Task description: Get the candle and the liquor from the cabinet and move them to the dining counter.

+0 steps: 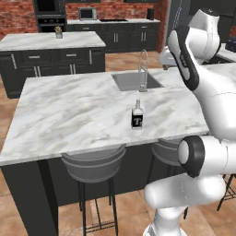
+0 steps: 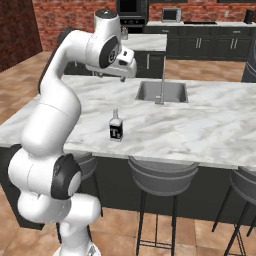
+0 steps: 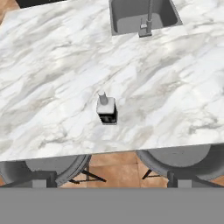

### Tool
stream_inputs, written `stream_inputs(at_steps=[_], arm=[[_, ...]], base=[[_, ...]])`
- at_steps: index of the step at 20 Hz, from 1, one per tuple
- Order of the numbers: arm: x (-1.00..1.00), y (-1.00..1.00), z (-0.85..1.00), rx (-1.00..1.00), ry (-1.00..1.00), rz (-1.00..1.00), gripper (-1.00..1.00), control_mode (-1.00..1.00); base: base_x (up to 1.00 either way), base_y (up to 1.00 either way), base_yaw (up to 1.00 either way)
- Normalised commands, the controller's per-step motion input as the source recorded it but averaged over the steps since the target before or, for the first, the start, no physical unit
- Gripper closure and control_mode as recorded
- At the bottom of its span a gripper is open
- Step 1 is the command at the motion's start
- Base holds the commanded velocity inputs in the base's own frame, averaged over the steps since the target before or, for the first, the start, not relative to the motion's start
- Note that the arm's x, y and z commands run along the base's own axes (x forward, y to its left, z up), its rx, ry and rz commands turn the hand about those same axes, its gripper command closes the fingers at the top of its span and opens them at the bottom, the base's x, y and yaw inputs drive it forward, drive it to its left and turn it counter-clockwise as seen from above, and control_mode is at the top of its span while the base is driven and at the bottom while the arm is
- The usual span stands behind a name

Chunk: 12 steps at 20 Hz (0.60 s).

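Liquor (image 1: 137, 115) is standing upright near the front edge of the dining surface (image 1: 69, 110), claw (image 2: 122, 76) hanging open above it, so I'm judging candle retrieval next.

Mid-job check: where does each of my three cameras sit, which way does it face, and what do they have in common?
Left base view: behind the arm to its left, facing forward and down over the dining counter, liquor and faucet; the white arm fills the right side.
Right base view: behind the arm to its right, facing the same counter; the arm rises at left.
Hand view: high above, facing down on the liquor and sink, stools along the counter's near edge.
Shared: all three show the upright liquor, sink and counter.
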Motion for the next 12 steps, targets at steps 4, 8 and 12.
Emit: stream_inputs(at_steps=[4,8,12], arm=[[-0.86,0.15,0.0,-0.06,-0.05,0.0,-1.0,-1.0],[-0.81,0.21,-0.03,-0.05,-0.08,0.0,-1.0,-1.0],[-0.77,0.24,-0.08,-0.05,-0.12,0.0,-1.0,-1.0]], base=[[0.0,0.0,0.0],[0.0,0.0,0.0],[0.0,0.0,0.0]])
